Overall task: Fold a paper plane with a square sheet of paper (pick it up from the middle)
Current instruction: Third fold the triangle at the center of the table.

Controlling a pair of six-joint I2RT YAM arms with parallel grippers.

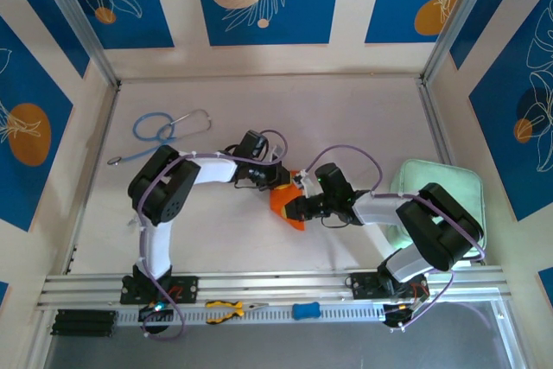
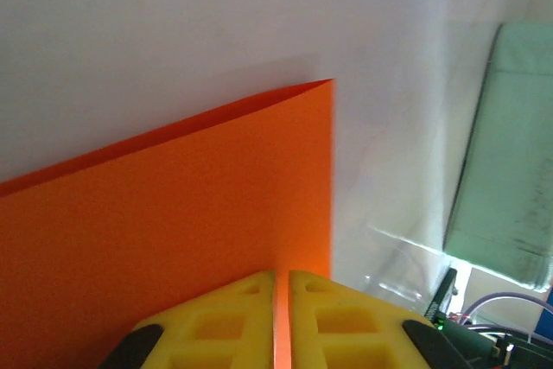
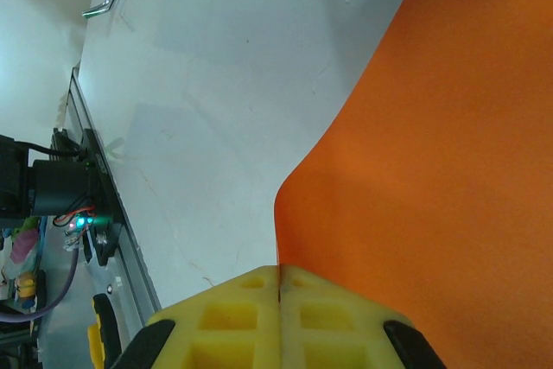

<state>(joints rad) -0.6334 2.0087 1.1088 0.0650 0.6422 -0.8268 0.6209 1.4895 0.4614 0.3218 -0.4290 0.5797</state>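
The square sheet of paper is bright orange and hangs just above the table's middle, held between both grippers. My left gripper reaches in from the left. In the left wrist view its yellow fingers are shut on the sheet, and a thin orange strip shows between them at the gripper. A darker second layer runs along the sheet's upper edge. My right gripper comes from the right. Its tips are shut on the curved edge of the sheet. The paper plane is not folded yet.
A pale green pad lies at the right, also seen in the left wrist view. A blue stethoscope lies at the back left. Yellow pliers and a small blue object rest on the front rail.
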